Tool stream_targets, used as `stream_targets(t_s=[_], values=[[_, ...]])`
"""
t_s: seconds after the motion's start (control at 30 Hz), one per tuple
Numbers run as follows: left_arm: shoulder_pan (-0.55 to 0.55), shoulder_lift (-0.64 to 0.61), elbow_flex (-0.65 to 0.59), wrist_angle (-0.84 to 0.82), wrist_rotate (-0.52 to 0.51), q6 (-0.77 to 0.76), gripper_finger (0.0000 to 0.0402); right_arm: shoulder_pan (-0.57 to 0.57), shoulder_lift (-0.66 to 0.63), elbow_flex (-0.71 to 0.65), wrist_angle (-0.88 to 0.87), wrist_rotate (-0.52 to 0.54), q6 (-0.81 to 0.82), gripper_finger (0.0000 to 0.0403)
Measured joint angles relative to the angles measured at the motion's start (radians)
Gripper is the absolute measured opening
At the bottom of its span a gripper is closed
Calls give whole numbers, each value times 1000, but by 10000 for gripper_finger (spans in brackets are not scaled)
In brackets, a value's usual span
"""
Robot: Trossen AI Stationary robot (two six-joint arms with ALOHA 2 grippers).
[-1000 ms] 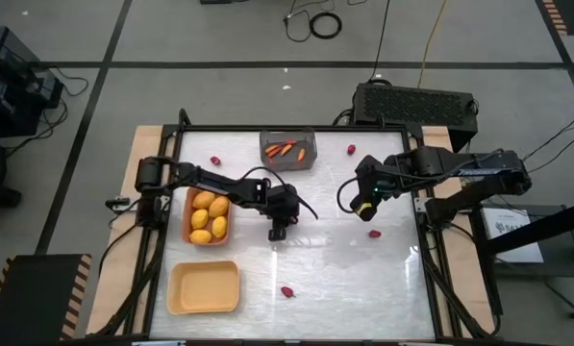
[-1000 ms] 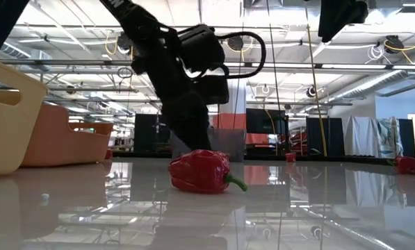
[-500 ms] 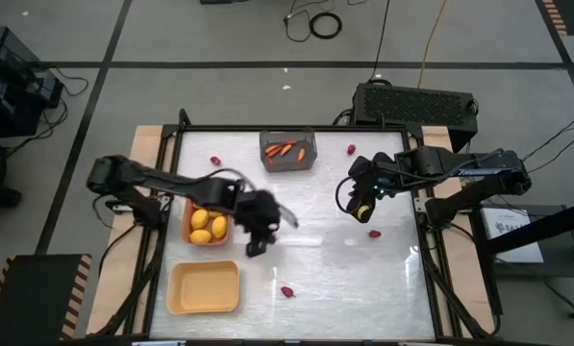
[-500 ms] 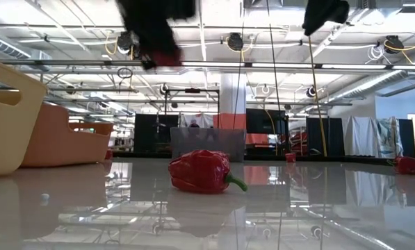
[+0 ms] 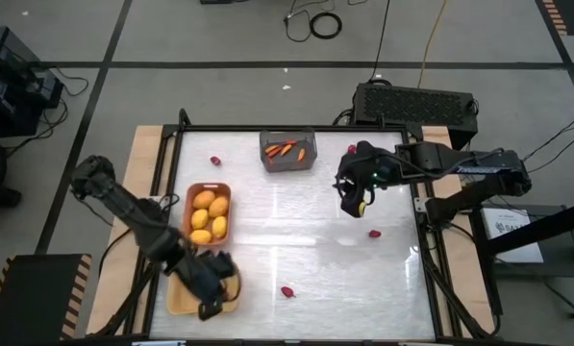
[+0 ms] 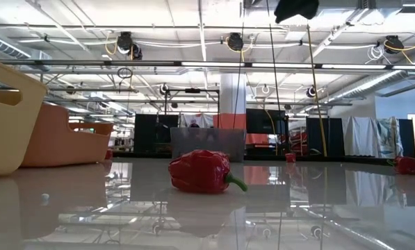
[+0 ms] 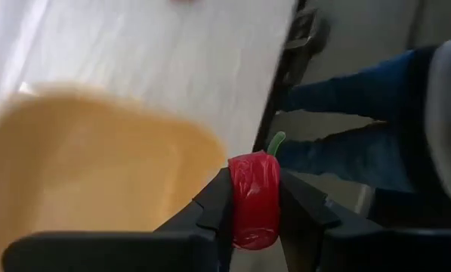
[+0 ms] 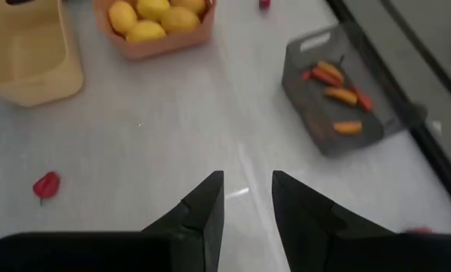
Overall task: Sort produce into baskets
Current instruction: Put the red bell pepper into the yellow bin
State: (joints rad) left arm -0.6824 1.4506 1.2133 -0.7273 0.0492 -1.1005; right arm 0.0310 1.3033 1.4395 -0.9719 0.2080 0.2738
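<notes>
Left claw [image 7: 254, 198] gripping red pepper [image 7: 254, 195], over pale yellow tray [image 7: 81, 166]

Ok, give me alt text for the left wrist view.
The left tool grips a small red pepper with a green stem between its dark fingers, over the edge of the pale yellow tray. A person's legs in blue jeans show beyond the table edge.
</notes>
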Motion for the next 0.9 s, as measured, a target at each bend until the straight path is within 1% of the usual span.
stream_targets(t_s=[0.1, 0.17, 0.27, 0.37, 0.47, 0.67, 0.73, 0.8, 0.87, 0.9], values=[[-61, 19, -2, -58, -51, -130, 85, -13, 0, 0, 37, -7, -41, 105], [-82, 34, 0, -69, -59, -192, 85, -23, 0, 0, 44, -26, -59, 105], [-110, 59, -2, -108, -59, -253, 85, -31, 0, 0, 44, -58, -79, 105], [-121, 81, -1, -133, -58, -296, 88, -31, 0, 0, 39, -58, -85, 105], [-124, 98, -2, -160, -53, -301, 108, -30, 0, 0, 23, -58, -85, 105], [-113, 99, -2, -245, -32, -306, 175, -30, 0, 0, -18, -58, -85, 105], [-104, 99, -2, -251, 13, -294, 194, -30, 0, 0, -18, -58, -85, 105], [-90, 98, -2, -251, 89, -238, 208, -30, 0, 0, -19, -58, -85, 105], [-76, 87, -2, -251, 145, -174, 215, -30, 0, 0, -23, -67, -85, 105], [-64, 75, -2, -251, 152, -143, 215, -30, 0, 0, -23, -86, -85, 105]])
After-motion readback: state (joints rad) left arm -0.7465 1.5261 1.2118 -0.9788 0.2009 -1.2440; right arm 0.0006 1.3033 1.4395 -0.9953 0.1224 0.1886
